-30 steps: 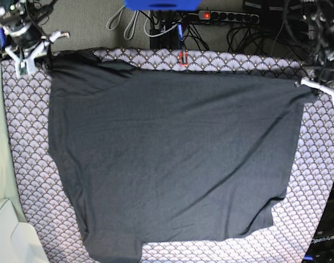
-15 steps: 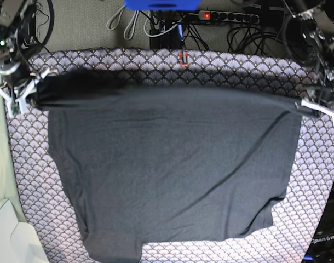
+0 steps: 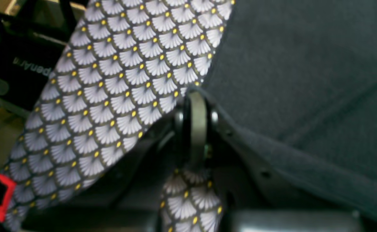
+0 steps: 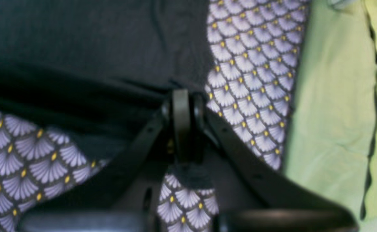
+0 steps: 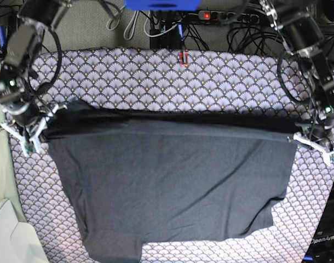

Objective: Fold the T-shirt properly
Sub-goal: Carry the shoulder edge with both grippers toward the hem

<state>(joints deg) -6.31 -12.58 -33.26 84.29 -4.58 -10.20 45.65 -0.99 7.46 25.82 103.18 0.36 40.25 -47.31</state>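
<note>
The dark charcoal T-shirt [image 5: 172, 186] lies on the purple-white scallop-patterned cloth [image 5: 156, 76], its far edge lifted and folded towards the front. My left gripper [image 5: 306, 139] at the base view's right is shut on one lifted corner. In the left wrist view the gripper [image 3: 194, 129] pinches the hem of the shirt [image 3: 304, 64]. My right gripper [image 5: 33, 131] at the base view's left is shut on the other lifted corner. In the right wrist view the gripper [image 4: 182, 125] pinches the shirt [image 4: 95, 42]. The edge is stretched taut between both grippers. No print shows.
A light green surface [image 4: 336, 112] borders the patterned cloth on the base view's left. A white box corner [image 5: 8, 235] sits at the front left. Cables and a power strip [image 5: 227, 16] lie behind the table. A black stand [image 5: 326, 241] is at the right.
Both grippers have carried the shirt's far edge towards the front, from near the table's back to about mid-table, folding it over the shirt's body.
</note>
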